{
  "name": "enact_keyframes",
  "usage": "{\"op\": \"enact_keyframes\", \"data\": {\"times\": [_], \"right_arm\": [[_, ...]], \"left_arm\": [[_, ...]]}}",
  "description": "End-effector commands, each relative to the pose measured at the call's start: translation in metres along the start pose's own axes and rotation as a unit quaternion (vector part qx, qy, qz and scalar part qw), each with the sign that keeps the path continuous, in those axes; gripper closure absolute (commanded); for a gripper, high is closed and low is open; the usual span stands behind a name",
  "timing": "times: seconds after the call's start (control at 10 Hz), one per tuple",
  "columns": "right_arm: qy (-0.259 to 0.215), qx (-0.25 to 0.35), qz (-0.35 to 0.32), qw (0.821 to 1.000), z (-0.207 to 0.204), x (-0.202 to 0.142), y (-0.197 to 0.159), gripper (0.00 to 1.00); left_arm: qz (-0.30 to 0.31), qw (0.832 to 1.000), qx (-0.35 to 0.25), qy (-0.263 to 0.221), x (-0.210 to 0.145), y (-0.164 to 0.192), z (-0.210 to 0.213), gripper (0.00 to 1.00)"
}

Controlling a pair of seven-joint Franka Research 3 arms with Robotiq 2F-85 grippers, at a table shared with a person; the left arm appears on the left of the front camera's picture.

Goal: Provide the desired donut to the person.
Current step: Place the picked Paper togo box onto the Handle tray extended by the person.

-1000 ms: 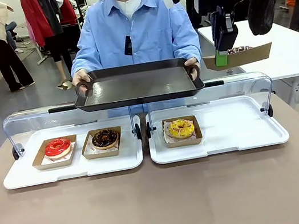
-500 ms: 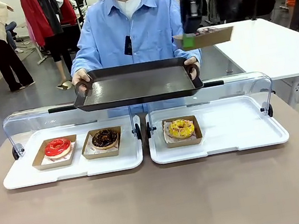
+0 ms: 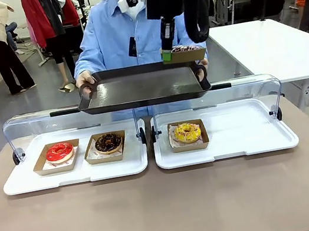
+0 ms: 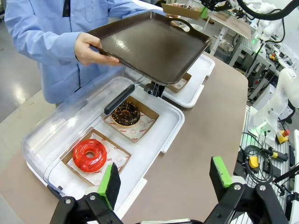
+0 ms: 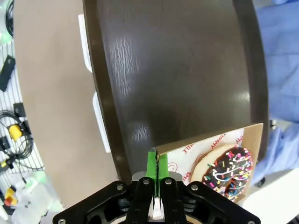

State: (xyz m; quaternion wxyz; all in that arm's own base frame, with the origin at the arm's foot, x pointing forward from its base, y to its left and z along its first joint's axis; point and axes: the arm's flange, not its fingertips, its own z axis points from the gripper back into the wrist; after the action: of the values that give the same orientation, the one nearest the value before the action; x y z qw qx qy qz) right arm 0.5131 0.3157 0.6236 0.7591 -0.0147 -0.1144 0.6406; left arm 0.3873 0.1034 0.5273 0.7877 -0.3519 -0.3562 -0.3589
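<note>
The person (image 3: 139, 28) in a light blue shirt holds a dark serving tray (image 3: 144, 88) with both hands above the display cases. My right gripper (image 3: 166, 55) is shut on the edge of a cardboard box (image 3: 186, 55) holding a chocolate donut with sprinkles (image 5: 229, 170). The box hangs over the tray's far right corner. In the right wrist view the green pads (image 5: 152, 164) pinch the box wall above the dark tray (image 5: 173, 70). My left gripper (image 4: 164, 179) stands open over the table, holding nothing, with the dark tray (image 4: 154, 44) ahead of it.
Two white display trays (image 3: 232, 146) with raised clear lids sit side by side on the brown table. They hold a red donut (image 3: 59, 151), a chocolate donut (image 3: 109, 141) and a yellow donut (image 3: 187, 132), each in a cardboard box. A white table (image 3: 273, 40) stands at the back right.
My right arm has carried the boxed sprinkled donut leftward, from right of the person's tray to above its far right corner. The tray and left gripper have stayed put.
</note>
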Motion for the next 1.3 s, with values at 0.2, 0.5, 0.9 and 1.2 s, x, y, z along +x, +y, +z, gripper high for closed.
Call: {"op": "enact_keyframes", "data": {"times": [0.2, 0.5, 0.9, 1.2], "right_arm": [[0.043, 0.012, -0.044, 0.998, -0.009, 0.022, 0.003, 0.98], [-0.004, 0.009, 0.002, 1.000, -0.011, 0.016, 0.003, 0.98], [-0.008, -0.004, 0.024, 1.000, -0.018, 0.019, 0.005, 0.98], [-0.011, -0.003, 0.028, 1.000, -0.038, 0.012, -0.009, 0.98]], "left_arm": [[0.009, 1.000, 0.001, -0.001, 0.002, -0.001, 0.001, 0.00], [0.009, 1.000, 0.001, -0.001, 0.002, -0.001, 0.001, 0.00], [0.009, 1.000, 0.001, -0.001, 0.002, -0.001, 0.001, 0.00], [0.009, 1.000, 0.001, -0.001, 0.002, -0.001, 0.001, 0.00]]}}
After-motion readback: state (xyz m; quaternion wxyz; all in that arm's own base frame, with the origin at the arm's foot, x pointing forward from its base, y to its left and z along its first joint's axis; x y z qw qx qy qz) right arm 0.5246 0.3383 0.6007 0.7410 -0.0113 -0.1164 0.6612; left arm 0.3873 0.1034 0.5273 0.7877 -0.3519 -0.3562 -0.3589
